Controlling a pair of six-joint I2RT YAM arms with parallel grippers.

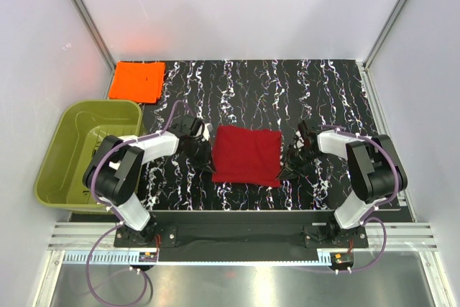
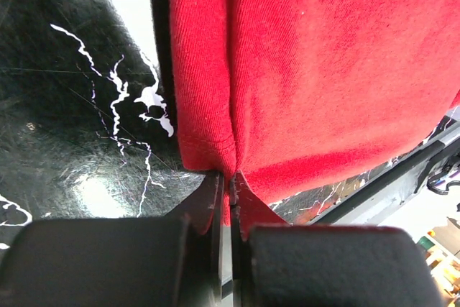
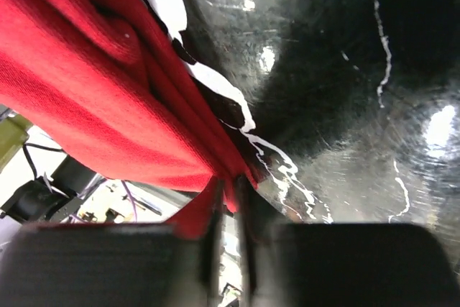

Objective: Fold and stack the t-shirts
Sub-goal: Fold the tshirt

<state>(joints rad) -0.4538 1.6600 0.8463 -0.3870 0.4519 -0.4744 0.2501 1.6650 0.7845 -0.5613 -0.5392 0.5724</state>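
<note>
A folded dark red t-shirt (image 1: 246, 154) lies in the middle of the black marbled table (image 1: 287, 91). My left gripper (image 1: 208, 169) is at its near left corner and is shut on the cloth; in the left wrist view the red t-shirt (image 2: 309, 70) is pinched between the gripper (image 2: 231, 181) fingers. My right gripper (image 1: 286, 172) is at the near right corner, likewise shut on the red t-shirt (image 3: 93, 106), whose edge is clamped at the gripper (image 3: 231, 185). A folded orange t-shirt (image 1: 136, 81) lies at the far left corner of the table.
An olive-green plastic tub (image 1: 85, 150) stands off the table's left side, beside my left arm. White walls with metal rails close in the back and sides. The table's near edge runs on my side of both grippers.
</note>
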